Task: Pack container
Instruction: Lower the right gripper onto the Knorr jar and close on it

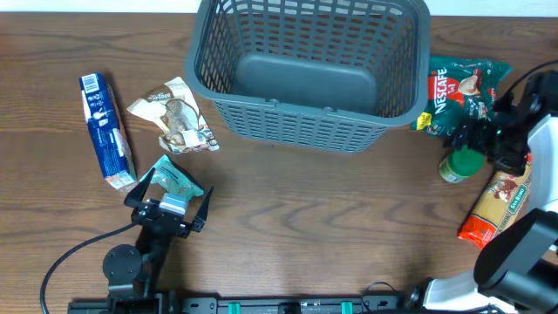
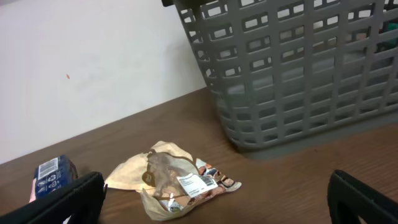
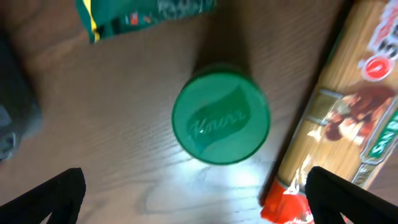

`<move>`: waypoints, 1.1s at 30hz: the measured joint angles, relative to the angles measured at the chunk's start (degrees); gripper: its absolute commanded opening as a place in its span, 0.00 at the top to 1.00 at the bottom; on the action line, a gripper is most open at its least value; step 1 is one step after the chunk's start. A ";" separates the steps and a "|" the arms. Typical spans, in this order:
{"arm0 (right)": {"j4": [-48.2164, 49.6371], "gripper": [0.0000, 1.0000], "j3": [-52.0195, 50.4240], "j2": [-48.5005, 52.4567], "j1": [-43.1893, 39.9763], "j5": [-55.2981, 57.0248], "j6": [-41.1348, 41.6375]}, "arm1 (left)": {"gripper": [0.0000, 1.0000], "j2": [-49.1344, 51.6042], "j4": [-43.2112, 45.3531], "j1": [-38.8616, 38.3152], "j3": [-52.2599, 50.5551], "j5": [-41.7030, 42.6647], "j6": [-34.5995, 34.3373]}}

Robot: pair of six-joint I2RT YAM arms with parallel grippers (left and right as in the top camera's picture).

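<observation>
While the right arm [image 1: 523, 253] points down over the green-lidded jar [image 3: 221, 114], its right gripper [image 3: 196, 198] gapes wide, empty; the left gripper [image 1: 173, 188], near left, likewise.

A robot test room, like a lab.
A robot's left arm [image 1: 148, 240] and right arm [image 1: 523, 253] stood at a brown wooden surface [image 1: 296, 218] by a plain white wall [image 2: 93, 62], and a black cable [image 1: 70, 257] ran to the left one.
</observation>
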 measured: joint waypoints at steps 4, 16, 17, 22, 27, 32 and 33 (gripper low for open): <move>-0.26 0.01 1.27 0.63 -1.09 -0.09 -0.37 | 0.01 0.00 0.00 0.00 0.00 -0.02 0.00; -0.17 0.01 1.40 2.86 -1.42 0.31 -2.23 | 0.01 0.00 0.00 0.00 0.00 -0.02 0.00; -0.02 0.01 1.40 2.89 -1.42 0.48 -2.25 | 0.01 0.00 0.00 0.00 0.00 -0.02 0.00; 1.53 0.01 1.38 2.89 -1.42 1.25 -2.49 | 0.01 0.00 0.00 0.00 0.00 0.00 0.00; 4.35 0.01 -0.15 2.89 -1.42 1.44 -2.71 | 0.01 0.00 0.00 0.00 0.02 -0.02 0.00; 7.23 0.01 -4.11 2.89 -1.42 1.36 -2.84 | 0.01 0.00 0.00 0.00 0.02 -0.02 0.00; 7.67 0.01 -4.85 2.89 -1.42 1.36 -2.84 | 0.01 0.00 0.00 0.00 0.02 -0.02 0.00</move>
